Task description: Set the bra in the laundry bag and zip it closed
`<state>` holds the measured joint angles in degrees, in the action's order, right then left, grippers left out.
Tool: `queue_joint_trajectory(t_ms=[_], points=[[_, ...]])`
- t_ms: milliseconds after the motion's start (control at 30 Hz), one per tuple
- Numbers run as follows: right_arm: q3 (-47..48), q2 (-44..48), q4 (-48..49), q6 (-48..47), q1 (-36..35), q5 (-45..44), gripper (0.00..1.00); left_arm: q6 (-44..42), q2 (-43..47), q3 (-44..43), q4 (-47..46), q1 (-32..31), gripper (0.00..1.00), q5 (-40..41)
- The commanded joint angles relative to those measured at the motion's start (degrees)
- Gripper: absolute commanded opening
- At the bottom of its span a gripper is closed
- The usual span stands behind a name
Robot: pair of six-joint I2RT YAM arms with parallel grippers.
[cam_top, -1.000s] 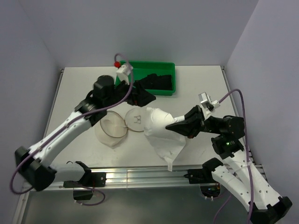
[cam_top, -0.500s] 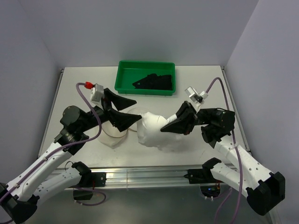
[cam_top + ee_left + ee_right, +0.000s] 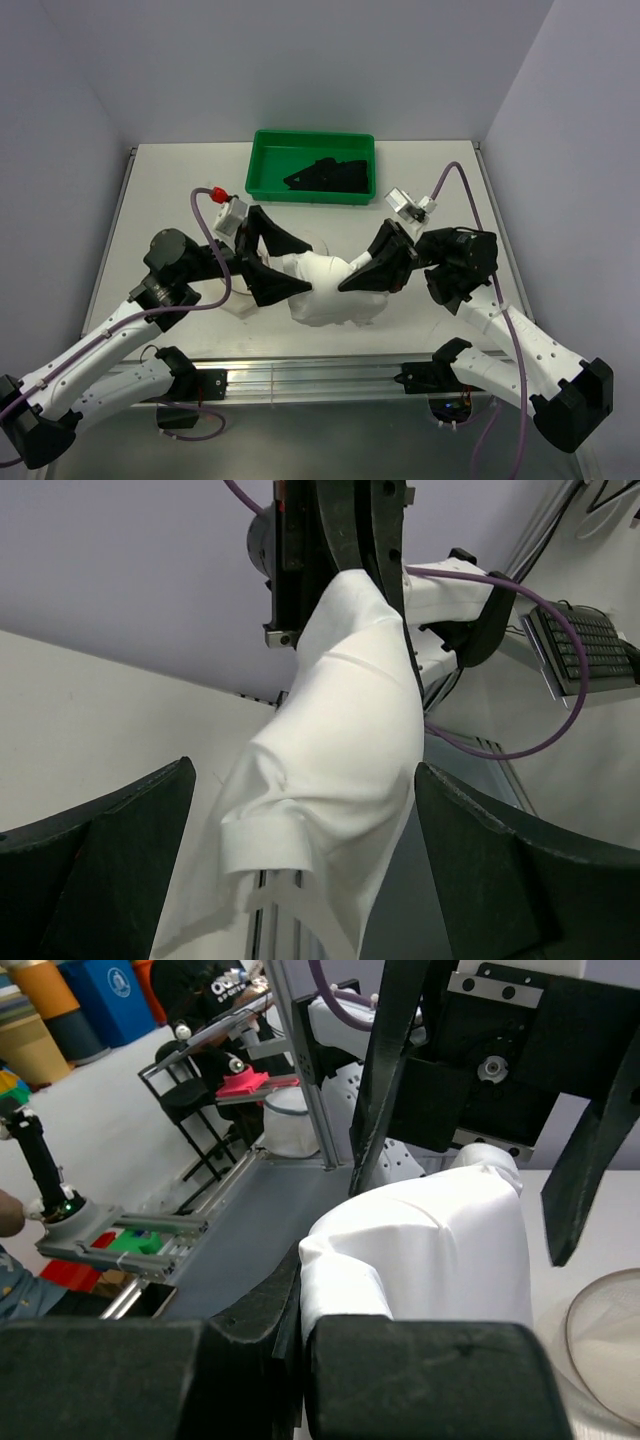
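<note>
Empty-handed, the left claw faces the cloth

Evidently the left claw (image 3: 300, 267) has moved toward the front of the table (image 3: 150, 200) in the last second, and risen a little. It stands spread wide, gripping nothing, reaching in from 9 o'clock with a finger either side of the white cloth (image 3: 325, 295). The right claw (image 3: 350, 278), coming from 3 o'clock, stays clenched on that cloth, which has gone from a long hanging drape to a bunched lump between the two.

The bra (image 3: 330, 175) lies untouched in the tray at 12 o'clock, so loading has not begun. The mesh bag (image 3: 608, 1345) sits at the cloth's 8 o'clock, mostly hidden from above. Whether the cloth belongs to it I cannot tell.

No writing is readable. The blue bin (image 3: 110, 1000) bears a white emblem too small to make out.
</note>
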<state>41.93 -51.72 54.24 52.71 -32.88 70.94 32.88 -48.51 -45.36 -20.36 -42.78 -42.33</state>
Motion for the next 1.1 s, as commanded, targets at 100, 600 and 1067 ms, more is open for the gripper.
queue_joint_trajectory(t_ms=[100,600,1067], points=[[3.24,0.31,-3.17,-3.84,-0.95,-0.98,0.00,1.04,0.08,0.63,-3.37,-1.25,0.62,-1.53],[4.04,16.98,-59.32,-35.56,-0.96,-30.04,0.85,-5.63,5.89,-2.44,7.24,-1.25,0.00,15.35],[23.96,7.03,-72.68,-51.55,-1.13,-28.59,1.00,-16.18,-5.18,-15.18,25.61,-1.78,0.00,-1.44]])
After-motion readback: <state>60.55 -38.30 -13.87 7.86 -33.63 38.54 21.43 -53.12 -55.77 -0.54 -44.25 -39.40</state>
